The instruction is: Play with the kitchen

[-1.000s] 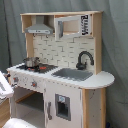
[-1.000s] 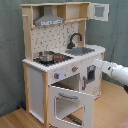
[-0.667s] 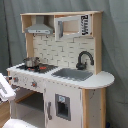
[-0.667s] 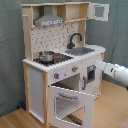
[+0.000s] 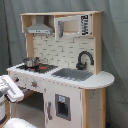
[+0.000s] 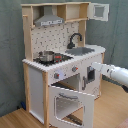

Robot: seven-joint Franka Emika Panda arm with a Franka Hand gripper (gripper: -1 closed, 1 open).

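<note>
Comparing against a second ago, I see little change in the kitchen itself: it stands where it stood, filling the middle of both exterior views, with its oven door hanging open and swung out to the side in the second exterior view. What has shifted is the arm. In the second exterior view it reaches in from the second exterior view's right, and its white forearm has pushed a little farther toward the cabinet front than before; the gripper is still well short of the white panel beside the knobs, near the dark-windowed lower door. The fingers are spread, and they do not touch the panel.

In the first exterior view the arm shows only as a white shape at the first exterior view's left edge, just below the stove corner, farther into the view than it was earlier.

On the stove a small metal pot rests unmoved, the black faucet curves over the sink, and the grey hood hangs above the dotted backboard.
</note>
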